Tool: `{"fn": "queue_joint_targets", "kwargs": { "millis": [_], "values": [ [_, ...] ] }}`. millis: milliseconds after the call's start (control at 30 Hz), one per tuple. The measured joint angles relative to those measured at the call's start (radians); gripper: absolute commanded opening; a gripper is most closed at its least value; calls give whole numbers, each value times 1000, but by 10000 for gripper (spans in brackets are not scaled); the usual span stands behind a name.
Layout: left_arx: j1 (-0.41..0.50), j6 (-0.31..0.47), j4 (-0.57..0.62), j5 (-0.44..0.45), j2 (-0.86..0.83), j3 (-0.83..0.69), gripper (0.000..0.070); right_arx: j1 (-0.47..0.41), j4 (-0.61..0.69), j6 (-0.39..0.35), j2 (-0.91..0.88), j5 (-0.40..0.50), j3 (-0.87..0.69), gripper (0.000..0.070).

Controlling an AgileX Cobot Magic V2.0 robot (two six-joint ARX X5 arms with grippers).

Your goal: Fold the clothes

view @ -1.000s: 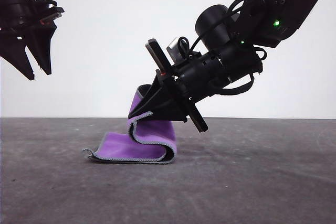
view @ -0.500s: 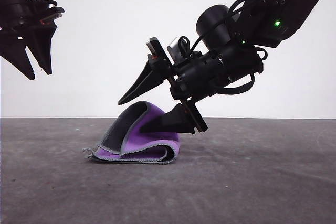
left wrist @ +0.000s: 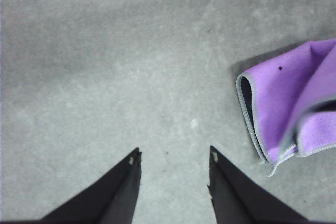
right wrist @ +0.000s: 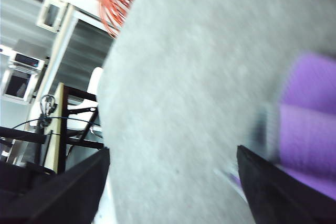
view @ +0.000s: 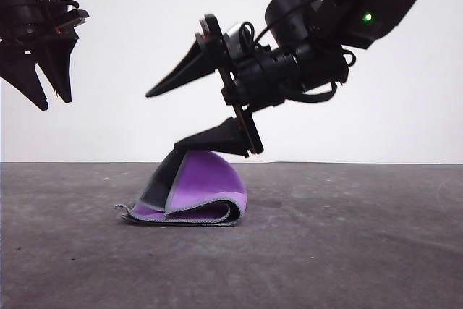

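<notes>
One cloth (view: pixel 206 186) — folded, two claws — left claw (view: pixel 42 99), right claw (view: pixel 163 119)

Cloth (view: pixel 206 186): soft, matt fleece-like fabric, purple face, dark grey reverse, light grey stitched hem. Table (view: pixel 347 244): grey, matt, mottled, faintly scuffed. Right gripper (view: pixel 160 118) and left gripper (left wrist: pixel 174 157): black matt fingers, plastic by the look, smooth, edges slightly chipped.

Bare grey surface (view: pixel 347 251) lies open all around the folded purple-and-grey soft cloth (view: pixel 202 189); the right claw (view: pixel 163 117) hangs just above it.
</notes>
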Motion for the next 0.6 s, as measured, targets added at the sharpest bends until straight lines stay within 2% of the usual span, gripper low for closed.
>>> {"fn": "queue_joint_targets", "kwargs": {
  "millis": [333,500,600],
  "values": [
    [0,0,0,0,0,0,244,-7,-10,8,1,-67,67,499],
    [0,0,0,0,0,0,244,-41,-115,-6,0,-174,98,528],
    [0,0,1,0,0,0,244,-70,-144,-18,-5,-205,98,563]
  ]
}}
